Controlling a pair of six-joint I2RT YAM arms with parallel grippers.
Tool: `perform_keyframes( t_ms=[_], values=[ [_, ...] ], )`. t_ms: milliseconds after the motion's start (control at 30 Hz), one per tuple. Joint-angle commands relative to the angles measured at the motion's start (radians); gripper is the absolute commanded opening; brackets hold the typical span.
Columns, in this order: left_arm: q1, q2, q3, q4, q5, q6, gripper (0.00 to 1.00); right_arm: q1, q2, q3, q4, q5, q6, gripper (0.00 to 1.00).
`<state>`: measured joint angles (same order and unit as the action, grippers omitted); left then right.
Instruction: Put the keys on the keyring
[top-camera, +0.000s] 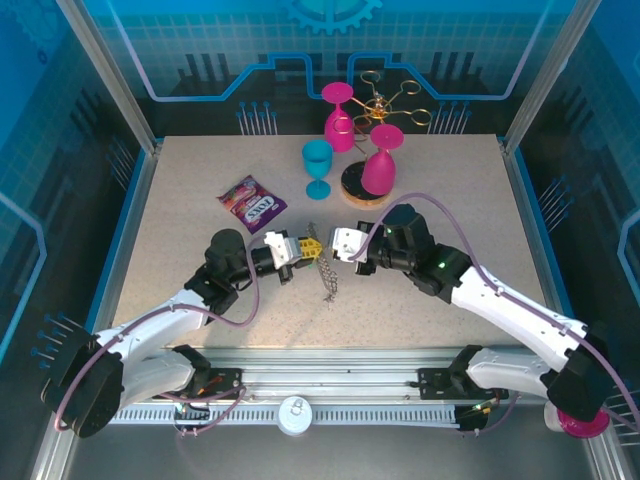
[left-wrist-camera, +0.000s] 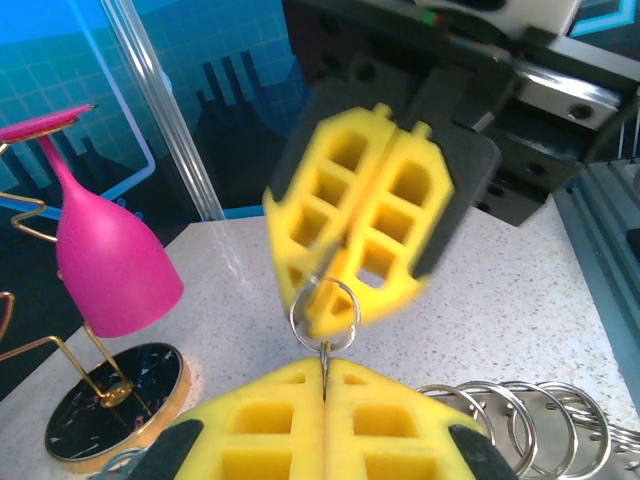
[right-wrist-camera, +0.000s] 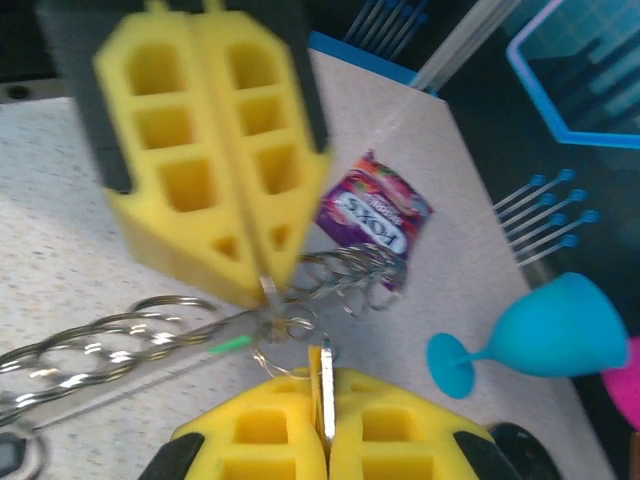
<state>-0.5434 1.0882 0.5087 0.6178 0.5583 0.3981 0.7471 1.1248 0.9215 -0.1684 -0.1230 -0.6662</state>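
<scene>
Tightly pinched between left hand (top-camera: 311, 248) and right hand (top-camera: 341, 246), the keyring (top-camera: 326, 275) dangles.

purple candy packet (top-camera: 252, 203), blue goblet (top-camera: 318, 160), pink goblet (top-camera: 380, 165) beside dark round base (top-camera: 355, 188), gold wire stand (top-camera: 395, 97)

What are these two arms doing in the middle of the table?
Both arms meet over the table. The left hand is shut on a chain of metal rings, which hangs above the tabletop. The right hand is shut on a thin metal piece, perhaps a key, at one small ring. Whether it is threaded on, I cannot tell.
</scene>
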Motion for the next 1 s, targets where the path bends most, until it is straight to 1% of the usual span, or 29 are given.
perform_keyframes(
  t_ms=[0,167,333,367,400,500,567,600,633,700,733,767,833,933,967],
  values=[
    [0.001,0.000,0.044,-0.045,0.022,0.035,0.00,0.004,-0.046,0.016,0.029,0.088,-0.052,0.00],
    [0.002,0.000,0.057,-0.106,0.001,0.072,0.00,0.006,-0.056,0.026,0.001,0.106,-0.088,0.00],
    [-0.001,0.010,0.077,-0.171,-0.022,0.105,0.00,0.012,-0.056,0.061,-0.045,0.162,-0.175,0.00],
    [0.000,0.010,0.080,-0.176,-0.021,0.108,0.07,0.015,-0.054,0.069,-0.054,0.173,-0.192,0.00],
    [-0.001,0.009,0.080,-0.170,-0.020,0.100,0.22,0.017,-0.051,0.077,-0.063,0.182,-0.209,0.00],
    [0.001,-0.003,0.075,-0.128,-0.026,0.049,0.55,0.024,-0.040,0.096,-0.089,0.203,-0.247,0.00],
    [0.001,-0.017,0.065,-0.076,-0.063,-0.009,0.76,0.023,-0.031,0.100,-0.105,0.216,-0.258,0.00],
    [0.000,-0.027,0.052,-0.032,-0.096,-0.041,0.89,0.022,-0.027,0.100,-0.112,0.223,-0.261,0.00],
    [0.001,-0.037,0.041,0.002,-0.130,-0.069,0.98,0.021,-0.024,0.098,-0.115,0.229,-0.263,0.00],
    [0.002,-0.068,0.037,0.040,-0.221,-0.175,0.99,0.021,-0.016,0.093,-0.122,0.232,-0.264,0.00],
    [0.002,-0.087,0.042,0.033,-0.272,-0.234,0.99,0.022,-0.013,0.092,-0.119,0.229,-0.260,0.00],
    [0.002,-0.112,0.050,0.020,-0.349,-0.302,0.99,0.023,-0.009,0.089,-0.113,0.224,-0.253,0.00],
    [0.002,-0.167,0.053,-0.020,-0.516,-0.418,0.99,0.030,0.008,0.088,-0.091,0.201,-0.226,0.00],
    [0.003,-0.259,0.033,-0.098,-0.807,-0.561,0.99,0.066,0.062,0.089,-0.033,0.170,-0.192,0.00],
    [0.007,-0.289,0.021,-0.121,-0.912,-0.623,0.99,0.081,0.091,0.093,0.010,0.165,-0.169,0.00]
  ],
)
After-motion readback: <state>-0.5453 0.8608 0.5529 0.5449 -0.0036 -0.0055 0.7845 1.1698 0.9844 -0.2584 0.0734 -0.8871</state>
